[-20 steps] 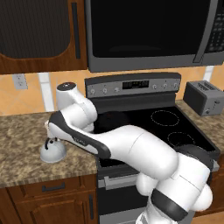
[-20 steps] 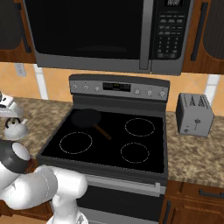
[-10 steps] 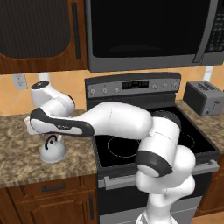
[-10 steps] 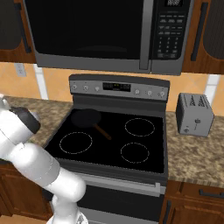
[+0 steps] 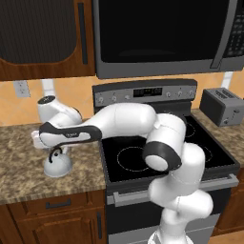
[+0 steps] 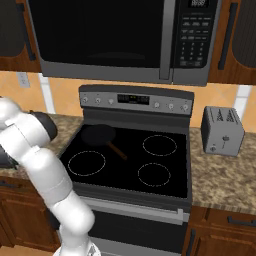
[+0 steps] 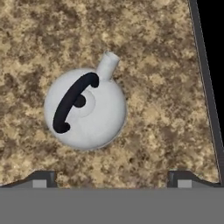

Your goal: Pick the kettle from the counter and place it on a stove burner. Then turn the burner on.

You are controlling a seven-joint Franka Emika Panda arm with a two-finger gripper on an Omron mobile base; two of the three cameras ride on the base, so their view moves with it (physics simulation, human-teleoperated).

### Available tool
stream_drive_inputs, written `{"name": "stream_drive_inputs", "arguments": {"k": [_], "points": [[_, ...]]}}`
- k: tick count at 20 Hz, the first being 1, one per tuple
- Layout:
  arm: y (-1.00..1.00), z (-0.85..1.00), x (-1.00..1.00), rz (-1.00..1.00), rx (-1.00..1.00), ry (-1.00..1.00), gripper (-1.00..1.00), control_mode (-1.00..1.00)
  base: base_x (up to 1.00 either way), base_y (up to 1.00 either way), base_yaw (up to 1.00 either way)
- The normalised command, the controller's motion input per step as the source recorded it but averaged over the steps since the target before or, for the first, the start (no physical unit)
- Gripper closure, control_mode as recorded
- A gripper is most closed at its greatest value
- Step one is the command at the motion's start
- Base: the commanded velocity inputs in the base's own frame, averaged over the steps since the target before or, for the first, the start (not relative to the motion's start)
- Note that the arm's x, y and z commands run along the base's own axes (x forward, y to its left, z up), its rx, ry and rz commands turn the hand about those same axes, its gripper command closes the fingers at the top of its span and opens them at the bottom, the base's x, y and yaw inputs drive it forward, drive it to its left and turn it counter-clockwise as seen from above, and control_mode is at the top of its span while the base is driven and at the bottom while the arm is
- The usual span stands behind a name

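Since earlier your arm swung left over the worktop (image 5: pixel 19 162) | gripper (image 7: pixel 111 178) spread wide, empty, above one kettle (image 7: pixel 85 109) (upright, on granite) | four burner rings (image 6: pixel 86 163) | one frying pan (image 6: pixel 98 134) | one toaster (image 6: pixel 221 131)

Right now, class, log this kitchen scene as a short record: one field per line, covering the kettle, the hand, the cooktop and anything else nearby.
kettle: upright on the counter, left of the cooktop; kettle has a black handle
gripper: gripper hangs above the kettle, jaws open, nothing held
stove burner: front left ring bare
frying pan: frying pan on the back left ring
toaster: toaster on the counter right of the cooktop
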Motion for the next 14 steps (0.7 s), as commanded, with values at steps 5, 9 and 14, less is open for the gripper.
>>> {"name": "stream_drive_inputs", "arguments": {"k": [5, 9, 14], "points": [[0.23, -0.15, 0.32, -0.06, 0.00, 0.00, -1.00, -1.00, 0.00, 0.00, 0.00], [0.34, -0.05, 0.24, -0.06, 0.00, 0.00, -1.00, -1.00, 0.00, 0.00, 0.00], [0.21, -0.19, 0.15, -0.06, 0.00, 0.00, -1.00, -1.00, 0.00, 0.00, 0.00]]}}
